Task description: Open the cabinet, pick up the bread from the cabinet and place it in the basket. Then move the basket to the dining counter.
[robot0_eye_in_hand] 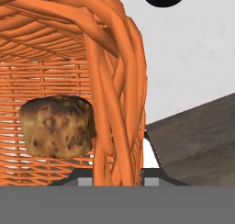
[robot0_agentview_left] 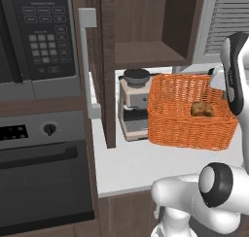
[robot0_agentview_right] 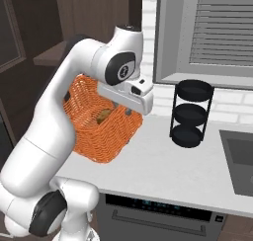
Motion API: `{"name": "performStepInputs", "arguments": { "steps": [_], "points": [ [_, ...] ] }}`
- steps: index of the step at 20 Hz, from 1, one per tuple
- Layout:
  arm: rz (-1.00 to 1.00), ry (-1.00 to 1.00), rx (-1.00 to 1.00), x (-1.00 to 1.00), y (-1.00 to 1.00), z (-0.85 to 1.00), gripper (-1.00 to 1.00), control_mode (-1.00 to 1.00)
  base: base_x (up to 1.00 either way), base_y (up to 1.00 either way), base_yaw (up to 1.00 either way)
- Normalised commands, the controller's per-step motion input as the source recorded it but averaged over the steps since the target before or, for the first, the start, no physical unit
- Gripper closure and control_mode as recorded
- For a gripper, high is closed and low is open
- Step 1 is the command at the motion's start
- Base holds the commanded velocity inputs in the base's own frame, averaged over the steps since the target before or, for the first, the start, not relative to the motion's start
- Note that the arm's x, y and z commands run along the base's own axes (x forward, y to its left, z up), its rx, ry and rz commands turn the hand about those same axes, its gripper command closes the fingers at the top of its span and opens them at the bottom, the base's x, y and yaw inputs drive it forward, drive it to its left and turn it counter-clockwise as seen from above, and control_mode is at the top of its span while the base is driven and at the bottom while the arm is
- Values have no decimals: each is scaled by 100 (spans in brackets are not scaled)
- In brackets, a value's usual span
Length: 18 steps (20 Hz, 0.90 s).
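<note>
The gripper (robot0_eye_in_hand: 118,175) is clamped on the side wall of the basket (robot0_agentview_left: 187,119): in the hand view the woven orange rim strands run straight down between the two dark finger tips, with one tip inside the wall and one outside, the jaws drawn close with only the wicker between them. In the right base view the hand sits on the basket's window-side rim.

The bread (robot0_eye_in_hand: 57,126) lies inside the basket, on its floor, just beside the gripped wall; it is a lumpy, golden-brown roll with darker mottled patches. From the left base view it rests toward the basket's right end.

The basket appears tilted in the right base view, its gripped side higher. On its left, just beside it, stands the coffee machine (robot0_agentview_left: 133,105), grey and boxy with a dark round top, tucked under the open cabinet (robot0_agentview_left: 146,32), whose dark wooden shelves are bare. The cabinet's door stands swung outward with its long grey bar handle (robot0_agentview_left: 86,61) left of the basket.

In front of the basket the white worktop (robot0_agentview_left: 141,165) runs bare to its front edge. To the basket's right, well apart, stands a black three-tier round rack (robot0_agentview_right: 191,112) beneath the shuttered window.
</note>
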Motion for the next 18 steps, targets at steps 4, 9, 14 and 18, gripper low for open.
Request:
{"name": "performStepInputs", "arguments": {
  "steps": [4,9,14,18],
  "points": [
    [0,0,0,0,0,0,100,100,-65,-33,-23],
    [0,0,0,0,0,0,100,100,-86,-57,-57],
    [0,0,0,0,0,0,100,100,-51,-28,-78],
    [0,0,0,0,0,0,100,100,-13,-7,-95]
  ]
}}
